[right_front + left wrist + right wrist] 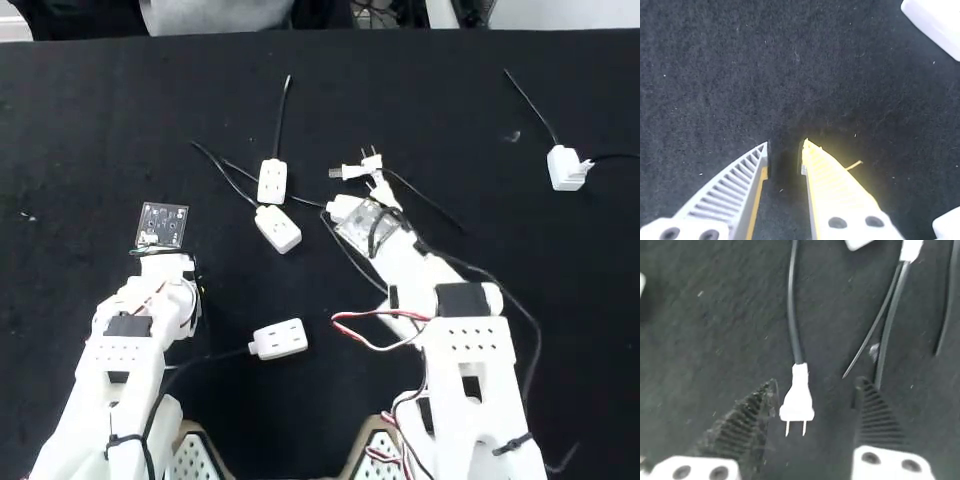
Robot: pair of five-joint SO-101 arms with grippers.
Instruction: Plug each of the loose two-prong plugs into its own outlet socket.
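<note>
Fingers of the right gripper stand wide open, empty, either side of the plug; I judge it light, stiff, best pinched on its white body.

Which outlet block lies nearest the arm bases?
The lone outlet block, lying by itself with its cord running left. The paired blocks sit farther up mid-table, and the far-right block is farther still.

Matt fuzzy black cloth, smooth white plastic plug, metal prongs
</note>
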